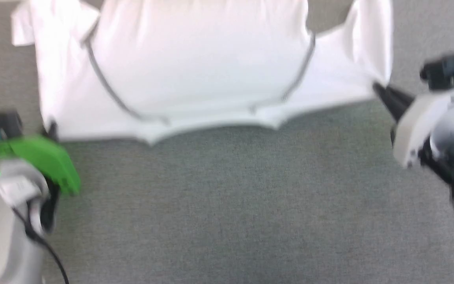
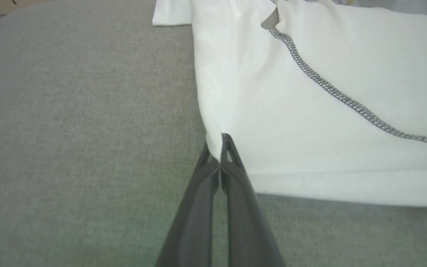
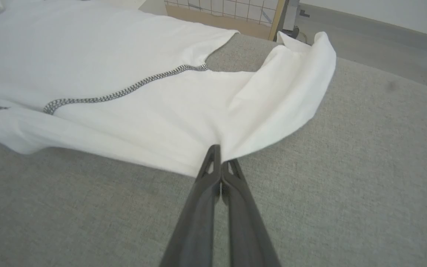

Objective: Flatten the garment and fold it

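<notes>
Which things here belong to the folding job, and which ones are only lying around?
Belong to the job:
- shirt, spread on the grey table
- left tool, shut on the shirt's edge
- right tool, shut on the opposite edge

Only lying around:
- grid panel beyond the table
- wooden post beside it

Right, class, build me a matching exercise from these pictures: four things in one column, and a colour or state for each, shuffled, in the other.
Column one:
1. garment
2. left gripper
3. seam stitching
4. cover on the left arm

Column two:
A. shut on cloth
B. green
C. plain white
D. grey-and-white pattern

Pairs: 1-C, 2-A, 3-D, 4-B.
</notes>
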`<state>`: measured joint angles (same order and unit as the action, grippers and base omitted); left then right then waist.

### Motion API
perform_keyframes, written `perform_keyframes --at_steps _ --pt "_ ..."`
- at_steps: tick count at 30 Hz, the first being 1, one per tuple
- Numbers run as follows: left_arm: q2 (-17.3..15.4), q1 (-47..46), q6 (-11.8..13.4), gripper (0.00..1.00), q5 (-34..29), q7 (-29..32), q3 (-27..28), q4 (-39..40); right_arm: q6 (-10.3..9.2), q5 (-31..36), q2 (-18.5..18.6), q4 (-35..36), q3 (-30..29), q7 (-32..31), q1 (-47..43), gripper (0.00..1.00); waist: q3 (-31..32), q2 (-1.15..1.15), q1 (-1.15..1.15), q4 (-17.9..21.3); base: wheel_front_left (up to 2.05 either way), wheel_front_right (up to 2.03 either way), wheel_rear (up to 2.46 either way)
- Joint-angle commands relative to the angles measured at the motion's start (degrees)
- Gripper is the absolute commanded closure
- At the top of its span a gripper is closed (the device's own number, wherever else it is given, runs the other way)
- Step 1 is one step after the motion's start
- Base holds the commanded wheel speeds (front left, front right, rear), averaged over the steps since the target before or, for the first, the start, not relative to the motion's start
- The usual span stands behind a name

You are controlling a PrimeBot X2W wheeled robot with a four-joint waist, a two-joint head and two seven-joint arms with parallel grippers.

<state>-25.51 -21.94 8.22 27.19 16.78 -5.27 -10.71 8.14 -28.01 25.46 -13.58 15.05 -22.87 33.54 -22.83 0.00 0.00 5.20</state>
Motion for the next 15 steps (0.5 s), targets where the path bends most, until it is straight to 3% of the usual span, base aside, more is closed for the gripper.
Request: perform_keyframes --at_steps 1,6,15 --pt "-1.57 3.85 1.52 1.0 0.57 0.92 1.35 0.97 -0.65 0.73 1.58 0.88 -2.65 -0.81 -3.32 1.0 6.09 0.0 0.0 -1.87 0.0 0.0 0.0" --pt "-0.14 16.9 4.38 1.0 2.98 3.84 2.48 10.02 -0.65 2.54 -0.56 8.71 -9.51 -4.97 -16.86 1.0 9.75 0.0 0.0 -2.24 0.0 0.0 0.0" --pt "2.03 32.6 9.41 1.0 3.99 8.28 2.03 22.32 -0.65 6.92 -9.17 23.6 -20.0 -13.64 -35.23 1.0 12.4 0.0 0.0 -2.68 0.0 0.0 0.0"
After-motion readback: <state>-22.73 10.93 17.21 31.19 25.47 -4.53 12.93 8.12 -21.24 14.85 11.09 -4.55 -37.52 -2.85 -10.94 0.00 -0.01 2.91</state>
